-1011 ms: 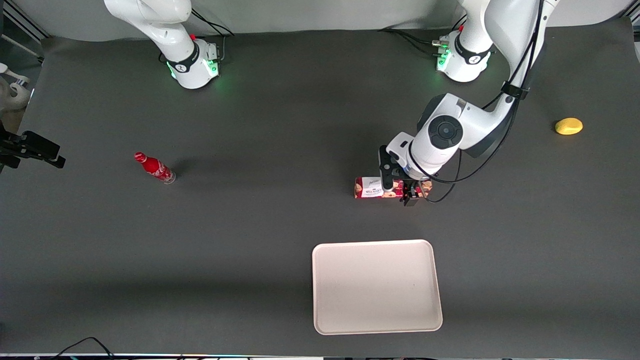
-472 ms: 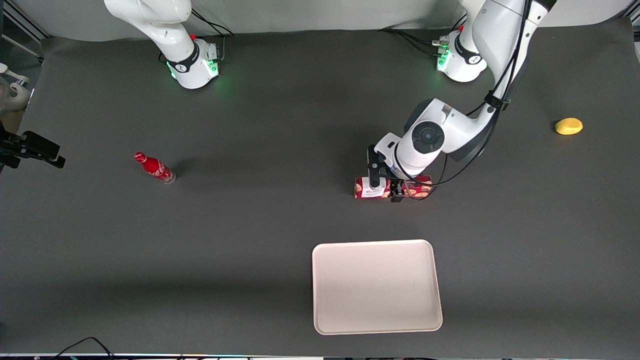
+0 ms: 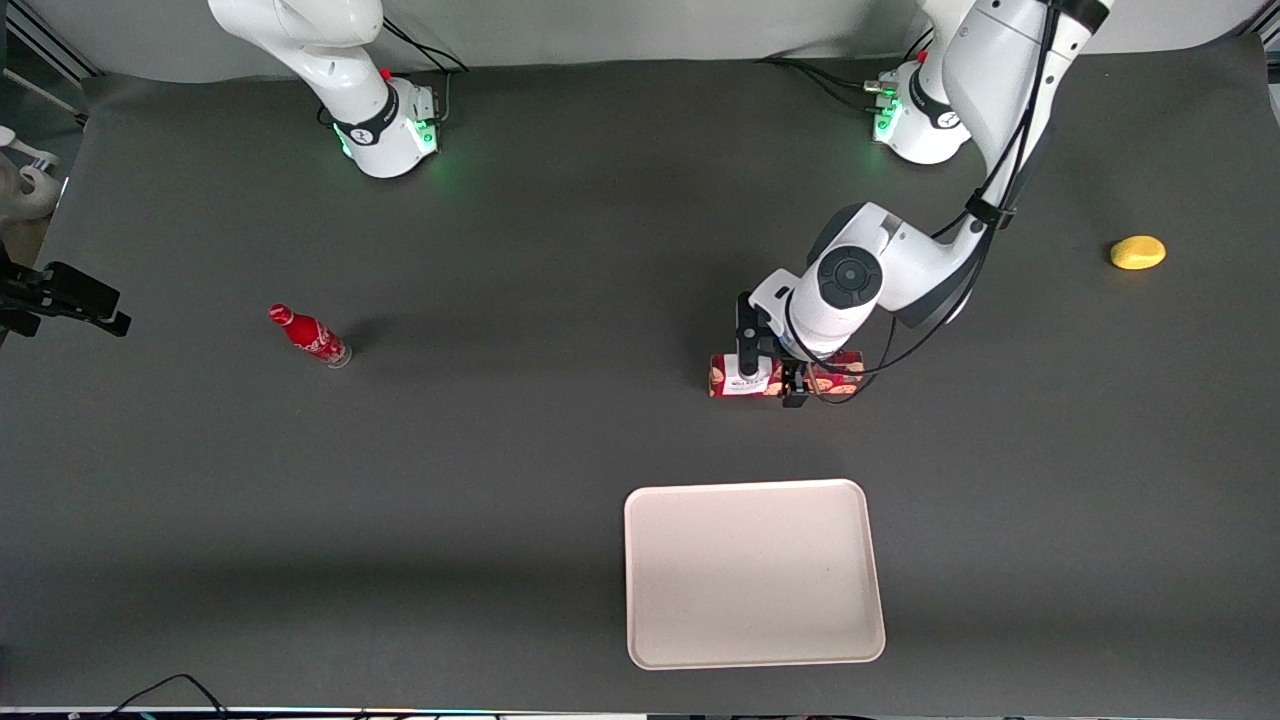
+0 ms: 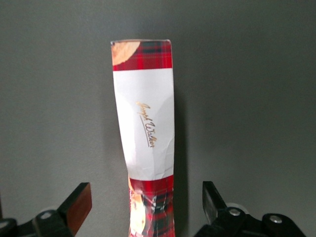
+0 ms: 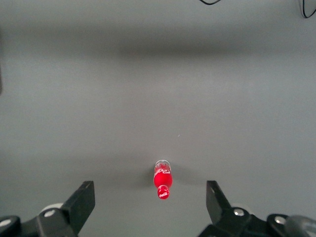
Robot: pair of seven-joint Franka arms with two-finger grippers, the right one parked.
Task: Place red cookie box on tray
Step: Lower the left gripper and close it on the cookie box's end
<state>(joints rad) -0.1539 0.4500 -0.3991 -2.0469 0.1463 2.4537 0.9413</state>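
The red cookie box (image 3: 728, 377) lies flat on the dark table, long and narrow, with tartan print and a white label patch (image 4: 146, 123) near one end. My left gripper (image 3: 792, 378) is down over the box's middle, open, one finger on each long side with a gap to the box (image 4: 150, 202) on both. The fingers (image 4: 79, 205) do not touch it. The cream-pink tray (image 3: 753, 572) lies flat nearer to the front camera than the box, with bare table between them.
A small red soda bottle (image 3: 309, 335) lies toward the parked arm's end of the table. A yellow lemon-like object (image 3: 1137, 252) sits toward the working arm's end. Both arm bases (image 3: 910, 120) stand at the table's back edge.
My gripper has shifted along the box toward its labelled end and come lower over it. The box and tray have not moved.
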